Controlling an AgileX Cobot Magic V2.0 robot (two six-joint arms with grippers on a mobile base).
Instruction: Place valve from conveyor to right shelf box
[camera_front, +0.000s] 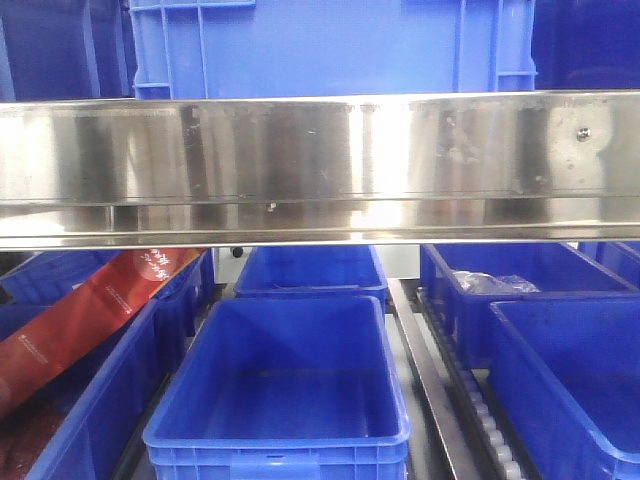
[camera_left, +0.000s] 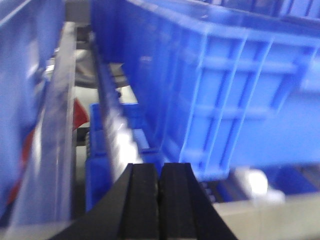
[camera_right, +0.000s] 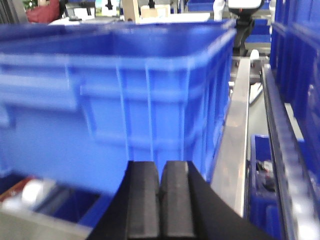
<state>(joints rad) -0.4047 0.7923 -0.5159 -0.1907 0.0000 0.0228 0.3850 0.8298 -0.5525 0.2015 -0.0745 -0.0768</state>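
The left gripper has its black pads pressed together with nothing between them, facing the ribbed wall of a large blue plastic crate. The right gripper is likewise pressed closed and empty, before the same kind of blue crate. Beyond, a polished steel shelf rail crosses above open blue plastic bins. No valve is visible in any view.

Shiny steel shelf rail runs straight across, a big blue crate up top – empty blue bin below, red packet leaning in the left bin.
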